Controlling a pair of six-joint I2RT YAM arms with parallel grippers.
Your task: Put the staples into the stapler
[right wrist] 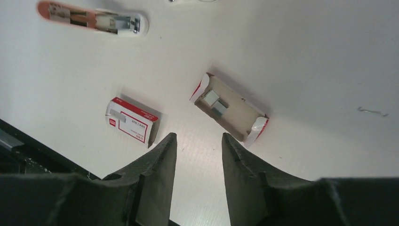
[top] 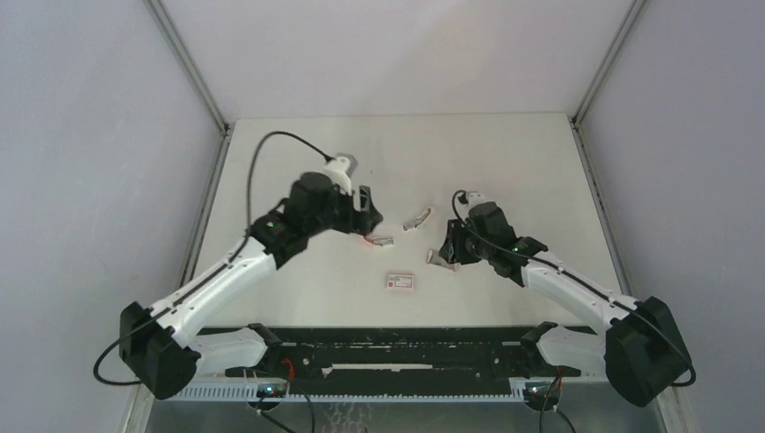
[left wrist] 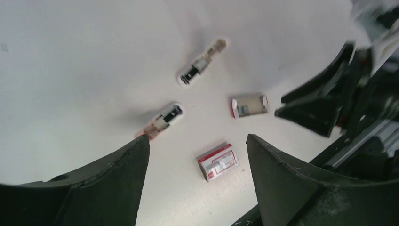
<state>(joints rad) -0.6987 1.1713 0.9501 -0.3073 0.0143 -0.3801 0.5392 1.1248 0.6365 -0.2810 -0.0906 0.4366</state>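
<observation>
The staples (right wrist: pixel 215 102) are a small grey metal block lying in an open cardboard tray with red end flaps (right wrist: pixel 242 123), just beyond my right gripper (right wrist: pixel 198 135), which is partly open and empty above the table. A small white stapler with a pink end (right wrist: pixel 94 19) lies open to the tray's far left, its metal channel facing up. In the left wrist view the stapler (left wrist: pixel 164 120) lies just beyond my open, empty left gripper (left wrist: pixel 196 140), and the tray (left wrist: pixel 258 100) holds the staples (left wrist: pixel 243 110). From above, the left gripper (top: pixel 368 215) hovers by the stapler (top: pixel 381 241).
A closed white box with a red label (top: pixel 400 281) lies near the front, also seen from the left wrist (left wrist: pixel 217 162) and the right wrist (right wrist: pixel 131 121). A second white stapler-like piece (top: pixel 417 219) lies between the grippers. A loose bent staple (right wrist: pixel 371 111) lies to the right.
</observation>
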